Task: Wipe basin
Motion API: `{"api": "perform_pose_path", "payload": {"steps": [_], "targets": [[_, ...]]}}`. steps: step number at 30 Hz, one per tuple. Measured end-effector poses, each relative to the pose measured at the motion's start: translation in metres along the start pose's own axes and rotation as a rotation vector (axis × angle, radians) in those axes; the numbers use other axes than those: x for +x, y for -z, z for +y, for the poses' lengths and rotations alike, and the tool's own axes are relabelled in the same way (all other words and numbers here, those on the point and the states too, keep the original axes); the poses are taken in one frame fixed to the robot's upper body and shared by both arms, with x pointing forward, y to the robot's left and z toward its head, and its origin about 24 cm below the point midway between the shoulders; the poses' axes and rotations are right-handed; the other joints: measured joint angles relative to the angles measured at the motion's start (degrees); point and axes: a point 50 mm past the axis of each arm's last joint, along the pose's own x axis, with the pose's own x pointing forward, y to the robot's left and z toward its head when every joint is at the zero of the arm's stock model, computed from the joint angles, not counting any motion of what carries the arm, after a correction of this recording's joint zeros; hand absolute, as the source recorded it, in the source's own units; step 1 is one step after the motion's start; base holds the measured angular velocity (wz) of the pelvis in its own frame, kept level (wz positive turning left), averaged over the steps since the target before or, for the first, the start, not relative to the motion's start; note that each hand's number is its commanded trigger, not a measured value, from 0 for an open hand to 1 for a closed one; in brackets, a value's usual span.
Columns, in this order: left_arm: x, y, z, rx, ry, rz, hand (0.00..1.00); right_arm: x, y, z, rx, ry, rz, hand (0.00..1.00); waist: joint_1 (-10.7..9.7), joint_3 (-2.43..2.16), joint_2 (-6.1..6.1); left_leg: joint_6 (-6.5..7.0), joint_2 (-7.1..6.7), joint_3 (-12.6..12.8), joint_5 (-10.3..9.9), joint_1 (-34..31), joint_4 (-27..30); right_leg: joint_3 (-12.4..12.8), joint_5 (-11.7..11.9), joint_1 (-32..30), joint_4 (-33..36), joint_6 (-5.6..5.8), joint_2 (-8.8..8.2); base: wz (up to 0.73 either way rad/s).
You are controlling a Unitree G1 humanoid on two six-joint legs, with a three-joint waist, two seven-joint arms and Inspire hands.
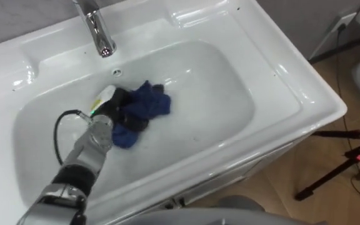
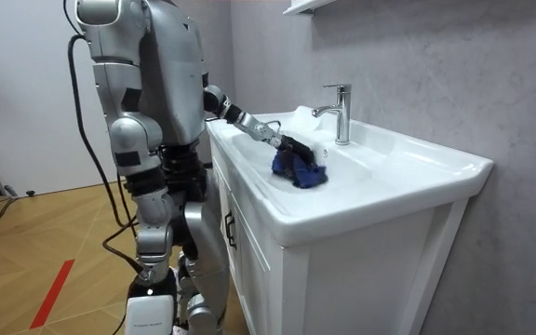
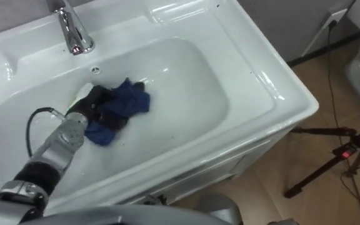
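A white basin [image 1: 220,94] is set in a white vanity top, with a chrome tap [image 1: 96,28] at its back rim. A crumpled blue cloth [image 1: 150,106] lies on the basin floor left of centre. My left hand [image 1: 119,107], black, reaches in from the lower left and lies on the cloth's left part, its fingers curled into the fabric. In the room view I stand at the vanity's front, left arm stretched over the rim, with the hand [image 2: 290,146] on the cloth [image 2: 301,173].
The overflow hole [image 1: 117,72] sits just below the tap. To the right of the vanity a black tripod [image 1: 345,164] with a red light stands on the wooden floor. A wall runs close behind the vanity top [image 2: 435,167].
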Motion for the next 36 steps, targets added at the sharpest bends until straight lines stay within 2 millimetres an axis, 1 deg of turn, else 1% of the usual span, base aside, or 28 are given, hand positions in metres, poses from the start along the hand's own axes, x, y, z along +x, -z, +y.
{"api": "perform_pose_path", "payload": {"steps": [2, 3, 5, 6, 7, 8, 10, 11, 13, 14, 17, 19, 20, 24, 28, 29, 33, 34, 36], "targets": [[-0.009, 0.026, 0.005, 0.278, -0.117, 0.024, 1.00, 0.000, 0.004, -0.004, -0.026, 0.021, 0.031, 0.00, 0.70, -0.23, 0.46, -0.70, 0.80, -0.09, 0.21, 1.05, -0.06, -0.16, 0.46, 1.36, -1.09, -0.78, 0.70, 0.00], [-0.012, 0.030, 0.004, 0.353, -0.137, 0.030, 1.00, 0.000, 0.005, -0.005, -0.026, 0.024, 0.038, 0.00, 1.00, -0.30, 0.66, -0.82, 0.98, -0.14, 0.27, 1.39, -0.06, -0.19, 0.58, 1.74, -1.44, -0.98, 0.88, 0.00], [-0.023, 0.037, -0.006, 0.612, -0.167, 0.029, 1.00, 0.000, 0.003, -0.014, -0.020, 0.044, 0.039, 0.00, 1.53, -0.88, 1.94, -1.44, 1.61, -0.21, 0.16, 1.78, 0.08, -0.19, 0.87, 2.27, -2.15, -1.52, 1.40, 0.00], [-0.026, 0.036, -0.010, 0.669, -0.163, 0.019, 1.00, -0.001, 0.001, -0.016, -0.018, 0.050, 0.035, 0.00, 1.54, -0.85, 2.23, -1.57, 1.70, -0.21, 0.24, 1.99, 0.08, -0.11, 0.95, 2.45, -2.24, -1.65, 1.41, -0.06], [-0.031, 0.036, -0.018, 0.760, -0.153, 0.007, 1.00, -0.002, -0.003, -0.019, -0.010, 0.055, 0.025, 0.00, 1.38, -0.85, 2.54, -1.80, 1.90, -0.33, 0.38, 2.17, 0.14, -0.11, 0.99, 2.61, -2.19, -1.84, 1.47, -0.07], [-0.036, 0.035, -0.025, 0.820, -0.150, -0.004, 1.00, -0.002, -0.005, -0.020, -0.003, 0.054, 0.015, 0.00, 1.34, -0.85, 2.57, -2.08, 2.16, -0.38, 0.52, 2.25, 0.18, 0.03, 1.02, 2.73, -2.20, -2.07, 1.69, -0.05], [-0.042, 0.033, -0.033, 0.879, -0.142, -0.012, 1.00, -0.003, -0.007, -0.020, -0.001, 0.055, 0.012, 0.00, 1.39, -0.88, 2.63, -2.58, 2.61, -0.37, 0.66, 2.21, 0.24, 0.21, 1.04, 2.75, -2.31, -2.16, 2.13, -0.06], [-0.042, 0.035, -0.034, 0.904, -0.123, -0.005, 1.00, -0.003, -0.007, -0.022, 0.000, 0.059, 0.008, 0.00, 1.32, -1.10, 2.97, -2.83, 2.83, -0.39, 0.80, 2.09, 0.24, 0.33, 1.14, 2.82, -2.30, -2.43, 2.40, -0.10], [-0.043, 0.038, -0.035, 0.930, -0.102, 0.012, 1.00, -0.003, -0.007, -0.023, 0.008, 0.059, 0.004, 0.00, 1.17, -1.06, 3.22, -3.16, 3.07, -0.40, 1.04, 1.91, 0.68, 0.43, 1.24, 2.72, -2.29, -2.87, 2.66, -0.07], [-0.043, 0.039, -0.035, 0.943, -0.093, 0.023, 1.00, -0.002, -0.007, -0.022, 0.019, 0.055, 0.004, 0.00, 1.17, -1.06, 3.22, -3.47, 3.23, -0.31, 1.24, 1.74, 1.29, 0.45, 1.25, 2.74, -2.33, -3.10, 2.77, 0.00], [-0.044, 0.043, -0.035, 0.952, -0.082, 0.049, 1.00, -0.003, -0.008, -0.023, 0.057, 0.061, -0.003, 0.00, 1.24, -1.06, 3.25, -3.76, 3.47, -0.25, 1.48, 1.47, 2.10, 0.45, 1.18, 2.83, -2.43, -3.57, 2.94, 0.00], [-0.046, 0.045, -0.035, 0.955, -0.079, 0.055, 1.00, -0.003, -0.008, -0.023, 0.075, 0.071, -0.010, 0.00, 1.24, -1.07, 3.25, -3.82, 3.47, -0.35, 1.72, 1.56, 2.18, 0.35, 1.08, 3.15, -2.44, -3.87, 2.93, 0.03], [-0.046, 0.045, -0.036, 0.955, -0.078, 0.058, 1.00, -0.003, -0.008, -0.024, 0.090, 0.076, -0.015, 0.00, 1.25, -1.06, 3.24, -3.83, 3.50, -0.51, 1.81, 1.70, 2.18, 0.19, 1.17, 3.40, -2.50, -4.33, 2.91, 0.08], [-0.047, 0.046, -0.037, 0.937, -0.077, 0.070, 1.00, -0.003, -0.011, -0.025, 0.131, 0.092, -0.038, 0.00, 1.56, -1.01, 3.18, -3.72, 3.50, -1.79, 1.92, 2.41, 2.09, -0.19, 0.70, 4.04, -2.54, -4.80, 2.91, 0.07], [-0.048, 0.044, -0.038, 0.822, -0.113, 0.126, 1.00, -0.004, -0.017, -0.026, 0.177, 0.106, -0.082, 0.00, 1.40, -0.91, 3.29, -3.73, 3.66, -2.04, 1.93, 2.49, 2.02, -1.23, 0.65, 4.87, -3.47, -4.98, 2.84, 0.16], [-0.048, 0.044, -0.038, 0.781, -0.130, 0.137, 1.00, -0.004, -0.018, -0.027, 0.186, 0.111, -0.096, 0.00, 1.64, -0.83, 3.36, -3.72, 3.66, -2.08, 1.95, 2.48, 1.91, -1.27, 0.59, 4.83, -3.43, -5.05, 2.84, 0.07], [-0.047, 0.047, -0.036, 0.654, -0.172, 0.150, 1.00, -0.004, -0.019, -0.027, 0.221, 0.121, -0.139, 0.00, 2.75, -0.77, 3.43, -3.66, 3.66, -2.54, 2.01, 2.49, 1.79, -1.47, 0.32, 4.85, -3.43, -5.22, 2.80, 0.02], [-0.047, 0.048, -0.035, 0.601, -0.188, 0.158, 1.00, -0.004, -0.021, -0.028, 0.222, 0.129, -0.150, 0.00, 2.67, -0.61, 3.51, -3.66, 3.65, -2.69, 2.00, 2.43, 1.76, -1.89, 0.23, 4.97, -3.50, -5.24, 2.71, 0.19], [-0.043, 0.045, -0.031, 0.511, -0.221, 0.168, 1.00, -0.005, -0.021, -0.027, 0.227, 0.139, -0.161, 0.00, 2.43, -0.09, 3.32, -3.66, 3.59, -3.94, 2.00, 2.08, 1.78, -2.82, 0.15, 5.21, -3.86, -5.22, 2.51, 0.32]]}}
